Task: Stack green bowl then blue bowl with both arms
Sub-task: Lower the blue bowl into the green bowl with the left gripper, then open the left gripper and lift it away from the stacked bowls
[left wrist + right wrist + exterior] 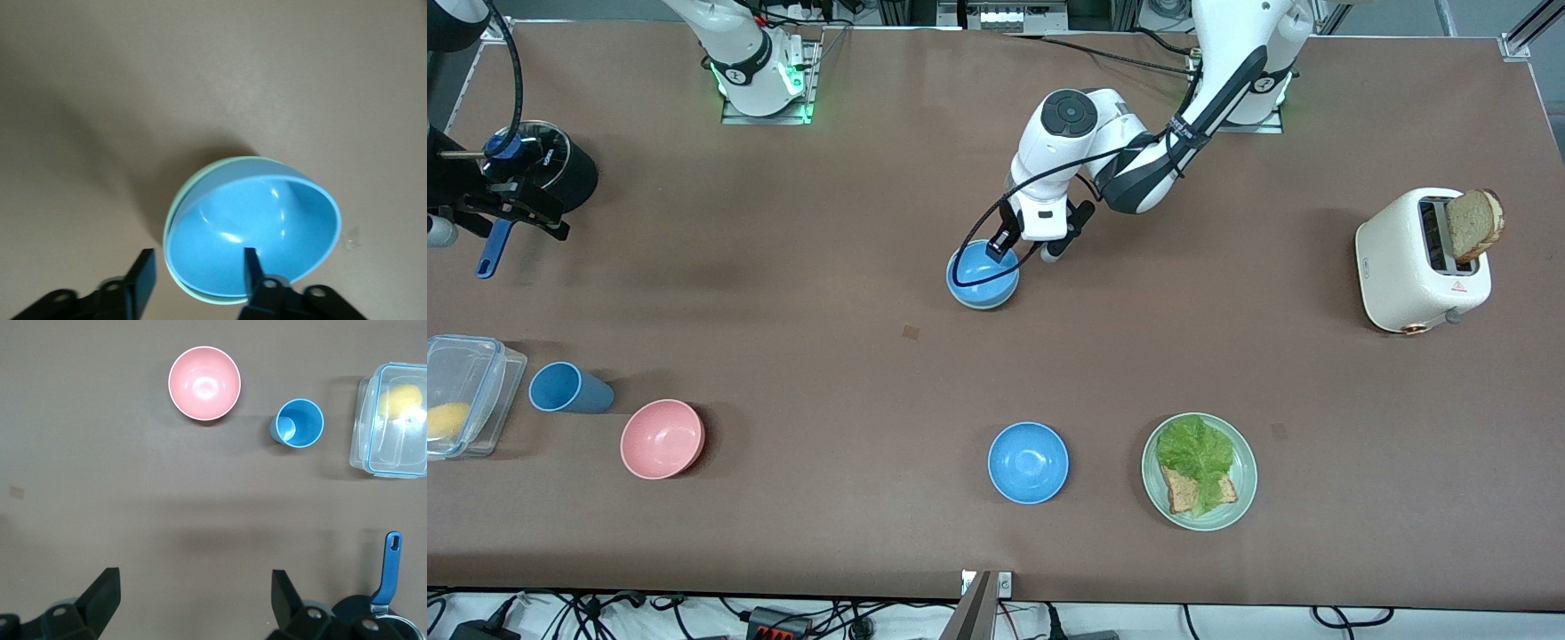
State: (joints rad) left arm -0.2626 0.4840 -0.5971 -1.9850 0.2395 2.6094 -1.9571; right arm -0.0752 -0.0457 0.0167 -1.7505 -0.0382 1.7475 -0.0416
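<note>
The left claw [195, 275] straddled the rim of the blue bowl [250, 243], fingers spread, nested in the green bowl [179, 212]; the right claw [193, 595] waited wide.

No wording can be read anywhere; the only sign is a small red warning triangle on the side of the white toaster [1421, 263], its print too small to make out.

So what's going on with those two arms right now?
Left gripper open astride rim of blue bowl, nested in green bowl. Right gripper open, waiting above the table. Nothing in the way.
</note>
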